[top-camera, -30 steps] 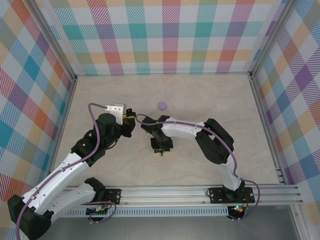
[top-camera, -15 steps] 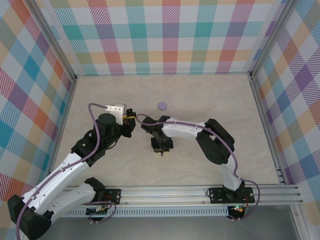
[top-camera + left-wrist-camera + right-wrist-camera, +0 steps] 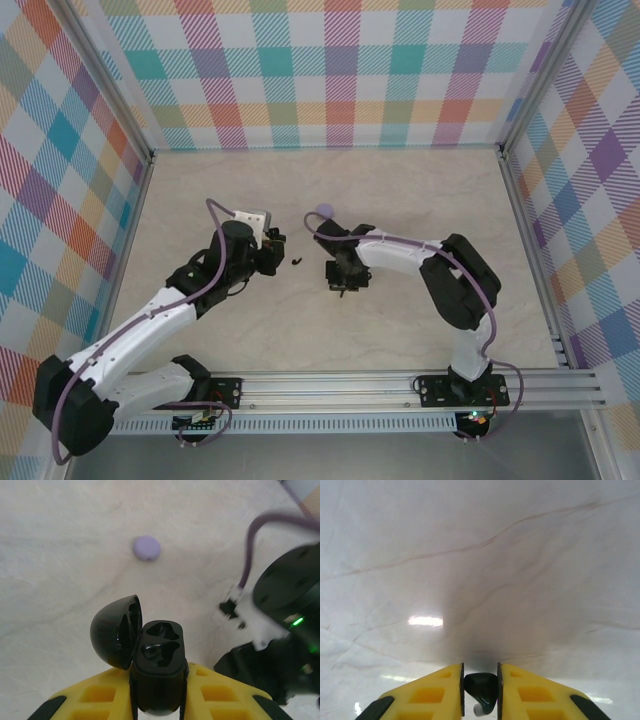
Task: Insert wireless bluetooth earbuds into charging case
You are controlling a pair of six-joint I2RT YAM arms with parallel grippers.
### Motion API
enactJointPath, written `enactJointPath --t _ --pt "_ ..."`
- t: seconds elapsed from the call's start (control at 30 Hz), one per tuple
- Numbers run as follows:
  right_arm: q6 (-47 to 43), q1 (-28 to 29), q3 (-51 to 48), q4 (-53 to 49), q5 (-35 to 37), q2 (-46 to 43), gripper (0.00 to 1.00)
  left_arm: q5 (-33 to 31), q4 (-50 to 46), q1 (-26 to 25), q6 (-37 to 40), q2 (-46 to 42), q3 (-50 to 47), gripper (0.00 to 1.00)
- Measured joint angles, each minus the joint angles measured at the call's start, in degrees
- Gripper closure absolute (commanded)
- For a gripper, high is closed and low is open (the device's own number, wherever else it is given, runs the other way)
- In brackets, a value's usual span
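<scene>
My left gripper [image 3: 159,692] is clamped on the open black charging case [image 3: 159,652], lid hinged back; my right gripper [image 3: 480,676] is pinched tight on a black earbud [image 3: 482,690] above the middle of the table [image 3: 430,190]; a second black earbud [image 3: 297,262] lies between my grippers; closed lilac case [image 3: 146,547] toward the far edge.

The table [image 3: 420,215] has a pale, marble-patterned top with thin brownish veins, and a bright patch of glare [image 3: 425,621] lies on it. Plaid walls [image 3: 340,80] in teal, orange, purple and yellow enclose it on three sides, joined by slanting metal posts [image 3: 100,78] at the back corners.
</scene>
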Motion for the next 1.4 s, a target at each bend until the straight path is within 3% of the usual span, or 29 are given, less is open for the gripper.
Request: enactJointPath --t 0.2,0.47,0.93,1.4 --pt "-1.73 -4.63 -5.62 4.33 -1.36 -6.56 0.78 6.64 2.62 0.00 -0.90 7.28 -0.28 0.76" --pt "-4.50 -8.26 -10.40 8.87 -4.76 -17.53 0.79 15.06 11.52 0.00 -1.14 10.16 -5.05 0.76" --pt "-9.05 -8.26 -10.58 13.57 -13.60 -35.19 0.78 26.60 25.51 0.00 5.03 10.36 -8.39 0.81" --pt "-13.55 -3.65 -9.73 16.41 -15.21 -38.32 0.77 31.45 31.39 -0.79 15.43 10.36 -9.27 0.82"
